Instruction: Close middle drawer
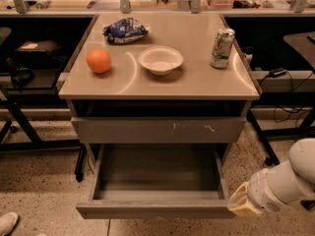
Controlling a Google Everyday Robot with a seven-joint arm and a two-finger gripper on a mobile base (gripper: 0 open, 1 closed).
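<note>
Middle drawer (155, 211) is sitting pulled out.
The gripper (239, 203) is hanging just beside its front right corner, its grip closed.

Warm overhead light leaves curved glare on the tabletop (197, 80). Just left of the gripper (238, 204), the open drawer (157, 175) lies shaded.

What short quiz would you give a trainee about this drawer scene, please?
1. True or false: the middle drawer stands pulled open.
2. Where is the end effector? A inside the drawer; B by the drawer's front corner on the can's side; C out of view.
3. Fill in: between the orange and the can sits a white ____.
Key: 1 true; 2 B; 3 bowl.
</note>
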